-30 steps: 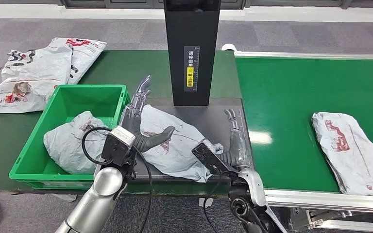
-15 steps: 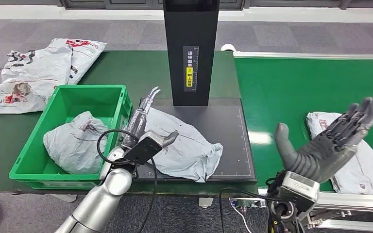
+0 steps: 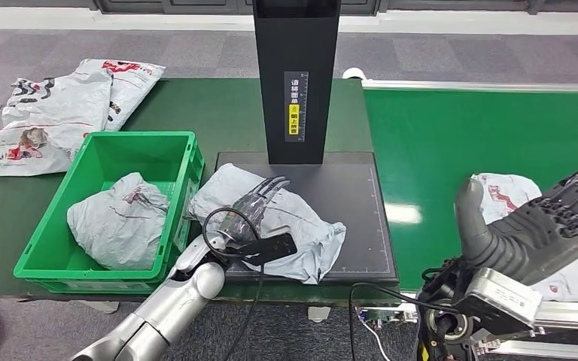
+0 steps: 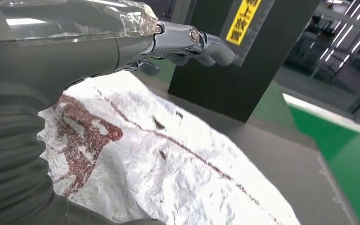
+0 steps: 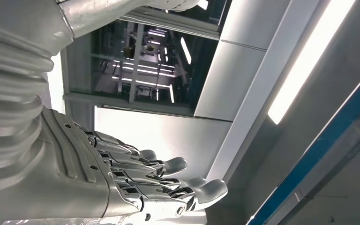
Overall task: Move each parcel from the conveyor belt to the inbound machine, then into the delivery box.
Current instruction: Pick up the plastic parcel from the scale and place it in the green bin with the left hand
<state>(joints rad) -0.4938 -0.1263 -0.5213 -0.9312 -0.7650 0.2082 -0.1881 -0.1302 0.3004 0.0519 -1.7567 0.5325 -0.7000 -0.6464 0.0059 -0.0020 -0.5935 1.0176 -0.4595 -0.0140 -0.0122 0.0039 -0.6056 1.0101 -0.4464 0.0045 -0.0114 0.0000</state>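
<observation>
The robot's left hand (image 3: pixel 260 201), fingers spread and gripping nothing, is just above the grey parcel (image 3: pixel 301 229) lying lengthwise across the inbound machine's black plate (image 3: pixel 346 188), just beside the green delivery box (image 3: pixel 101 154), while the empty, open right hand (image 3: pixel 538 222) is raised well away from the plate, leaving the left nearer.

left hand (image 3: pixel 252 214) flat, fingers extended; right hand (image 3: pixel 538 226) raised, seemingly open.
</observation>
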